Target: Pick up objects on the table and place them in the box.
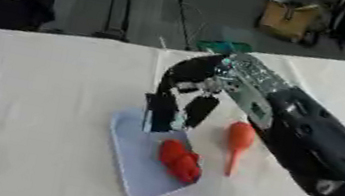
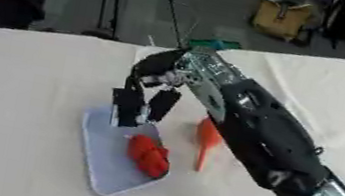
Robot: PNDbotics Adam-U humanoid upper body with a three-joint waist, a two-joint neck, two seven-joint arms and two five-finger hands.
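Observation:
A shallow pale blue tray [image 1: 132, 159] lies on the white table, and a red lumpy object [image 1: 179, 160] rests in its right part. Just right of the tray an orange carrot-shaped object [image 1: 238, 141] lies on the cloth with its thin end pointing toward me. My right hand [image 1: 179, 105] comes in from the lower right on a long black and silver arm and hangs over the tray's far end. Its fingers point down and are spread, with nothing between them. The left hand shows in neither view.
The table's far edge [image 1: 62, 36] runs across the upper part of the view. Beyond it are a dark floor, stand legs, a yellow bag [image 1: 289, 20] and a small green item [image 1: 224, 45]. A person in dark clothes sits at the far left.

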